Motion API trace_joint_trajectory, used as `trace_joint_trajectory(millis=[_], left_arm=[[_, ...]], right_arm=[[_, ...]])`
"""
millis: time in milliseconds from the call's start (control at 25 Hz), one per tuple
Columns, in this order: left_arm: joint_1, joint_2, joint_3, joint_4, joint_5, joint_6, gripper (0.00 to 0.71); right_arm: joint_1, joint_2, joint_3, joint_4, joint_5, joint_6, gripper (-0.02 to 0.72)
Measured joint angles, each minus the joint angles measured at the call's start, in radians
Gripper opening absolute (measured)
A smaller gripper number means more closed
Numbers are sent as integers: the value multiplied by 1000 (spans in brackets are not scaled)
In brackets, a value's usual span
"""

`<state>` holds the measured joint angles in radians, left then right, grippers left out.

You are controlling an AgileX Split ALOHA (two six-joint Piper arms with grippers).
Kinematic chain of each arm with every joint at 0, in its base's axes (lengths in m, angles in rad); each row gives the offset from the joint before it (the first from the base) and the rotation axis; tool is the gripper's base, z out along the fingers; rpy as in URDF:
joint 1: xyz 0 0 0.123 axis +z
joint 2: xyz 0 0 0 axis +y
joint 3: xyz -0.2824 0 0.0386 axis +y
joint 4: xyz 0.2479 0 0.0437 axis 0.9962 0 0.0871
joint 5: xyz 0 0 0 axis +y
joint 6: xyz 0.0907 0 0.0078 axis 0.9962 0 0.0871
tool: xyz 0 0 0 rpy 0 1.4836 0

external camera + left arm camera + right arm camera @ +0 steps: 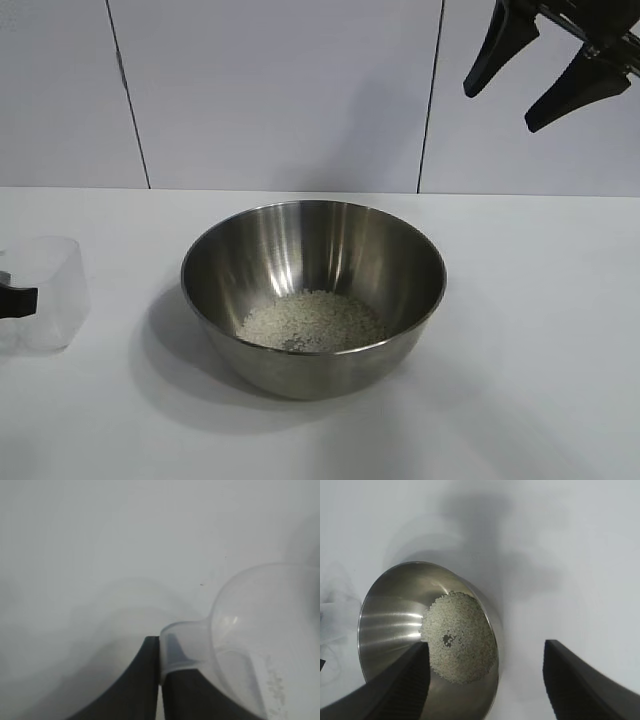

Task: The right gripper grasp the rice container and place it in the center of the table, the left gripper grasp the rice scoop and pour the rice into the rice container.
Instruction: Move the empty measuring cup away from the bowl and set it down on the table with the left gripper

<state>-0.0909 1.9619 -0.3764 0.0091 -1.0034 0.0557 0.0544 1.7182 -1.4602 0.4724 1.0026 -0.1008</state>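
Rice, small off-white heap, sits in the large shiny steel bowl mid-table. Left black claw is clamped on the handle of the small translucent plastic scoop, left of bowl. Right black claw hangs above, jaws apart.

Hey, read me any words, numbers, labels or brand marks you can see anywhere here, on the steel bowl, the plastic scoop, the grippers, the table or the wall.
None: no readable text in any view.
rice container: bare steel, no marking.
rice scoop: faint raised specks near one edge, too blurred to read as marks.
right gripper, left gripper, table, wall: no labels.
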Motion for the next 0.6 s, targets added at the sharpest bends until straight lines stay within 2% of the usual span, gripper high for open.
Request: trace_joint_trajectory(millis=[160,280,400,480,600], left_arm=[[0,56,-1,3,-35,-3,39],[0,61,3,0,-107,-4,177],[0,61,3,-9,-134,-4,354],[0,61,6,-18,-134,-4,399],[0,61,27,-25,-134,0,424]], right_arm=[[0,0,0,0,0,0,452],[0,0,0,0,0,0,452],[0,0,0,0,0,0,452],[0,0,0,0,0,0,452],[0,0,0,0,-3,0,452]])
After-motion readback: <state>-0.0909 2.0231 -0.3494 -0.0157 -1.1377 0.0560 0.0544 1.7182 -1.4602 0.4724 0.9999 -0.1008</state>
